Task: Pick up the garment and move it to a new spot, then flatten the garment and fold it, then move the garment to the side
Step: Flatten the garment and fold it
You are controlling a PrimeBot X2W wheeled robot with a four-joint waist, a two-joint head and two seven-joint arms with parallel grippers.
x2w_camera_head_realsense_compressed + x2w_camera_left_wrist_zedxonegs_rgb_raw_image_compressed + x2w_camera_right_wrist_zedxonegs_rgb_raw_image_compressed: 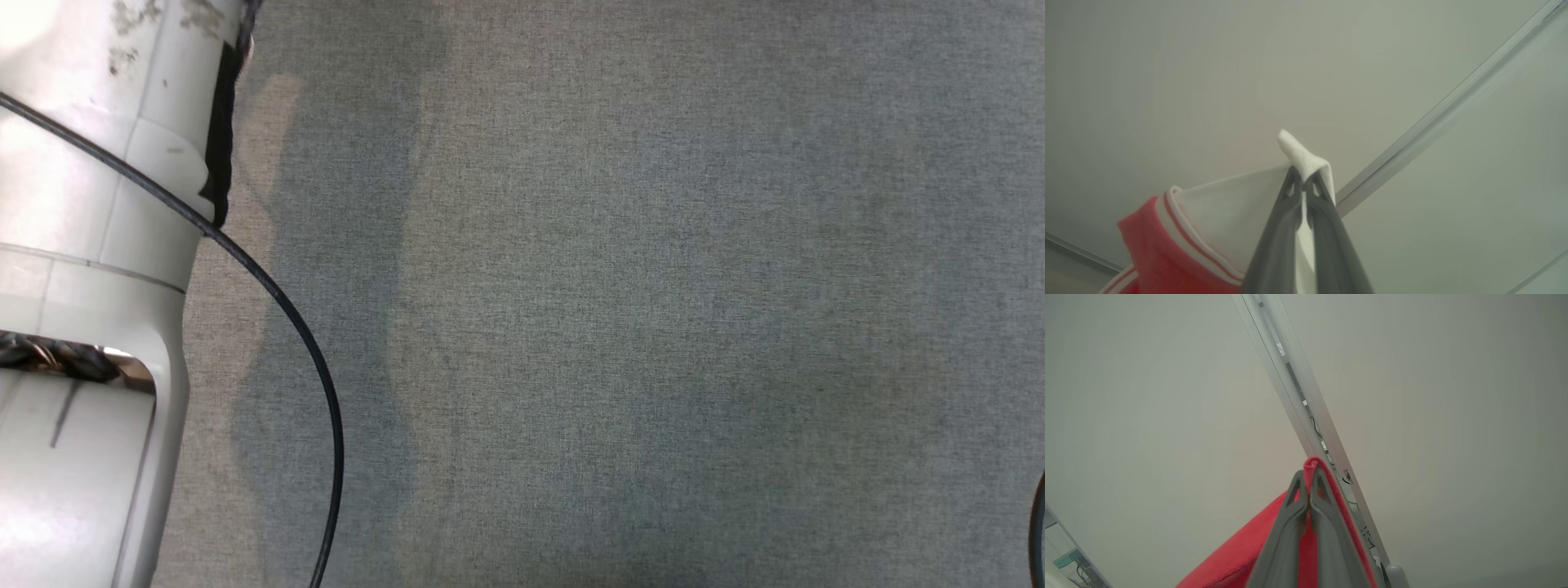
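Left gripper (1303,181) is closed on the garment (1229,204) — right gripper (1309,476) too; thin corner holds could slip out.

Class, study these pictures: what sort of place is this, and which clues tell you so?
Probably an indoor lab or workroom: a grey cloth-covered surface, a plain pale ceiling or wall crossed by a metal rail, and a rack with cables at one edge.

Garment (1229,212) in both end effectors (1303,180) (1309,476)

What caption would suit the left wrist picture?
Left pincer shut on a white fold of the red-trimmed garment.
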